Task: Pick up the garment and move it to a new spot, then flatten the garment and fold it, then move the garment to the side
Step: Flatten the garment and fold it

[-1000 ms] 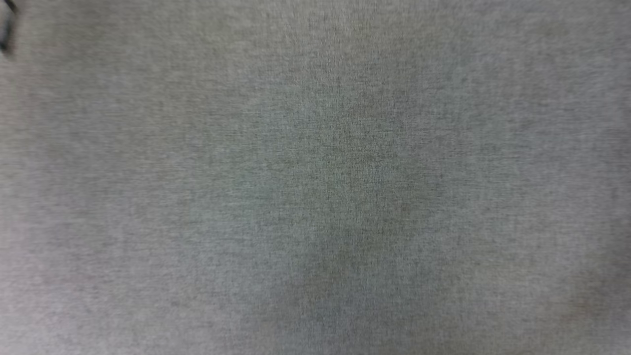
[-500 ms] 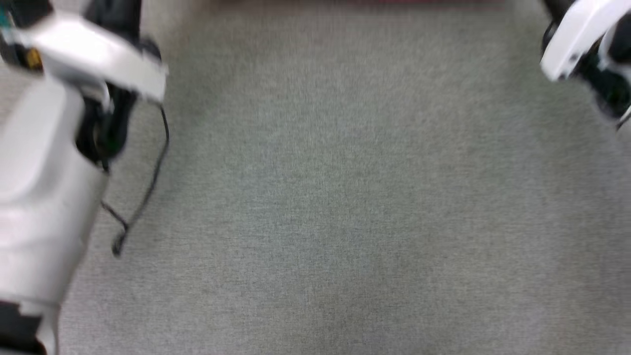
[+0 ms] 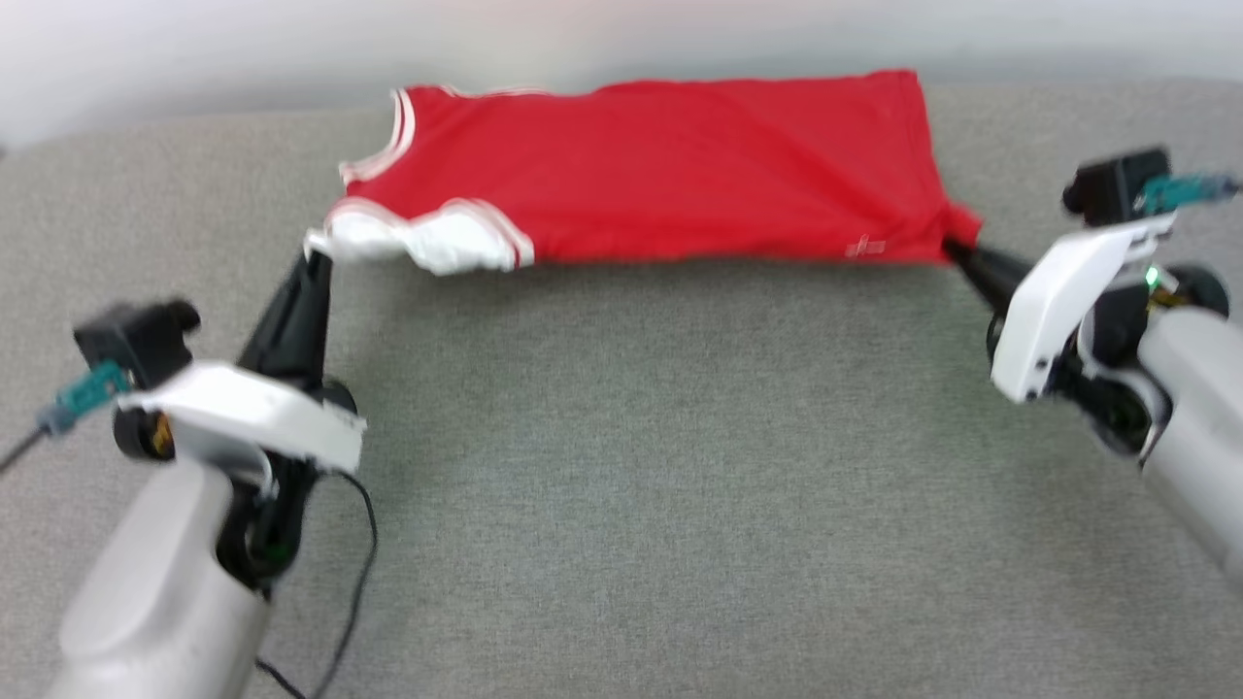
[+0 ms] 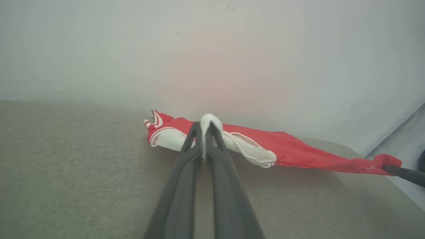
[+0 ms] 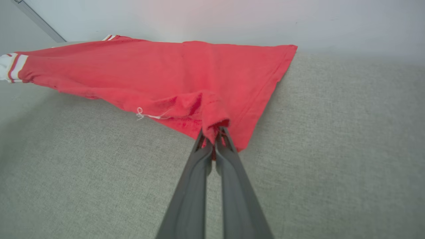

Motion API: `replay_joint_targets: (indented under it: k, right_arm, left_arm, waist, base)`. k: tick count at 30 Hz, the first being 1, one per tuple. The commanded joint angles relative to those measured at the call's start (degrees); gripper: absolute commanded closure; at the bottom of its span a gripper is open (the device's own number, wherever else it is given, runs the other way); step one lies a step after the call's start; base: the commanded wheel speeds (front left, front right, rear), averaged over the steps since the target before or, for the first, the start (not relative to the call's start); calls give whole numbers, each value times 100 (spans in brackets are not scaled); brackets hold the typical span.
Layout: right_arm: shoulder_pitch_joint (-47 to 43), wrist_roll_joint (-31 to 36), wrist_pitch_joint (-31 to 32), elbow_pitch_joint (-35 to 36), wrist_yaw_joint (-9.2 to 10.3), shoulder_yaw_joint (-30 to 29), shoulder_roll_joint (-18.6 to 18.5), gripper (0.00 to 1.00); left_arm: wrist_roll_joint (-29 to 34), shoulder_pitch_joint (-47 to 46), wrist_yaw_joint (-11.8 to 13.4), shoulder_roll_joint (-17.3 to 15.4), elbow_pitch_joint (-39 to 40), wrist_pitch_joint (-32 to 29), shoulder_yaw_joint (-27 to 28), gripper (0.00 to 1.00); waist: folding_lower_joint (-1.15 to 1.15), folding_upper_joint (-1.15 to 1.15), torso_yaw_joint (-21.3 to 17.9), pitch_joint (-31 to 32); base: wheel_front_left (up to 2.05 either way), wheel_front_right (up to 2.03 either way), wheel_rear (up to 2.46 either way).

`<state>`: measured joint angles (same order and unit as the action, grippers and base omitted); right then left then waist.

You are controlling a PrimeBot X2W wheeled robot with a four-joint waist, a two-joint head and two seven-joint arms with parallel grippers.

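One garment (image 3: 660, 175): red, with white sleeve panels and striped trim.
Location: far side of the grey surface (image 3: 631, 466), along the foot of the pale wall (image 4: 212, 49).
Condition: spread in a long band. The far edge seems to rest on the surface, and the near edge is drawn taut between two claws.

Two claws, both pinched tight on fabric.
- Left claw (image 3: 313, 254): fingers together on a bunch of white sleeve panel.
- Right claw (image 3: 957, 250): fingers together on a gathered red corner at the hem end.

Long axis: left to right across the robot's front, sleeve end at its left and hem end at its right. Each claw is at its own end, so neither arm is nearer. The cloth lies beyond both sets of fingertips, toward the wall. Bare surface lies on the near side, between the two arms.

Judged step: placing or stretching the garment ahead of flattening. The next move likely turns on both claws travelling level and evenly apart, so the band comes across square, not skewed.
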<state>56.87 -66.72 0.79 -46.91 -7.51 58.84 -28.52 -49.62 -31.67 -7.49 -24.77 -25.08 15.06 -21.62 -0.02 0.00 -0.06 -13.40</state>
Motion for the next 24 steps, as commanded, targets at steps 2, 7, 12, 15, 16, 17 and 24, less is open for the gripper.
replay_joint_targets:
  k: [2, 7, 12, 15, 16, 17, 24]
  right_arm:
    - [-300, -119, -9, 122, 5, 224, -89, 100]
    - [-733, -303, -122, 252, 5, 628, -184, 100]
    - [-1226, -589, -253, 378, 5, 892, -321, 100]
    - [-1523, -703, -328, 496, 5, 1049, -417, 100]
    - [-1614, -735, -359, 534, 5, 1096, -463, 100]
    - [-1682, -746, -383, 579, 5, 1137, -499, 100]
    - [-2230, -688, -494, 818, 5, 1344, -691, 100]
  left_arm:
    - [-62, 463, 2, 115, 158, 12, 114, 100]
    - [-55, 1233, 3, 293, 316, 13, 247, 100]
    - [-66, 1842, 3, 416, 396, 13, 287, 100]
    - [-34, 2208, 3, 442, 481, 13, 296, 100]
    - [-6, 2320, 3, 452, 513, 13, 285, 100]
    - [2, 2433, 3, 448, 545, 13, 297, 100]
    - [189, 3200, 3, 635, 854, 12, 639, 100]
  waist:
    - [2, 0, -49, 284]
    - [2, 0, -44, 633]
    - [2, 0, 33, 980]
    - [2, 0, 62, 1171]
    - [2, 0, 81, 1231]
    - [2, 0, 83, 1268]
    - [2, 0, 118, 1520]
  base:
    - [0, 0, 0]
    - [0, 0, 0]
    - [0, 0, 0]
    - [0, 0, 0]
    - [0, 0, 0]
    - [0, 0, 0]
    - [0, 0, 0]
